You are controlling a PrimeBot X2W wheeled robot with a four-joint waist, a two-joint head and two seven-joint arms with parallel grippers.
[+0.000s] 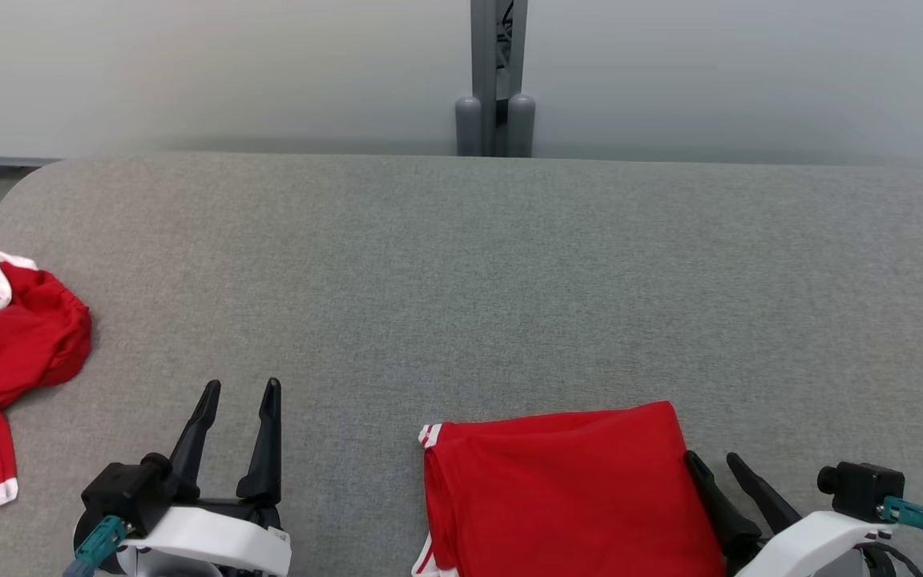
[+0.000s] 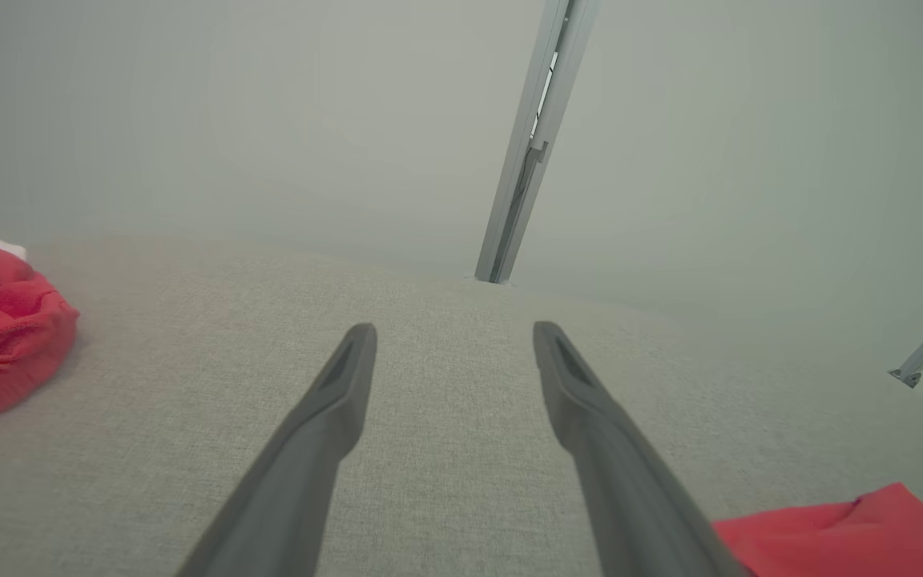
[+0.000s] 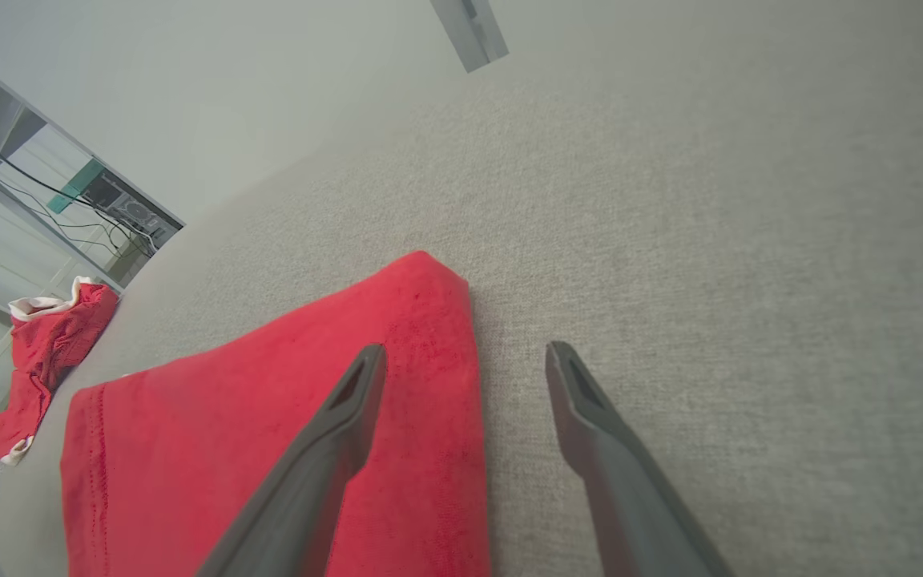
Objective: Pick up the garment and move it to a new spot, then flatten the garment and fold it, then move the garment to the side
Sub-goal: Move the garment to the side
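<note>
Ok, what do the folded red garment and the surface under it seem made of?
Folded red garment: soft matte knit, perhaps jersey; fuzzy nap and a stitched hem show in the right wrist view. Grey surface: matte woven cloth covering, going by its fine speckled weave. Exact fibres cannot be told.

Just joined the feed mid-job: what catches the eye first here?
A folded red garment lies flat at the near edge of the grey table, the right gripper at its right edge with fingers spread. A crumpled red garment with white trim sits at the table's left edge, outside the open left gripper.
</note>
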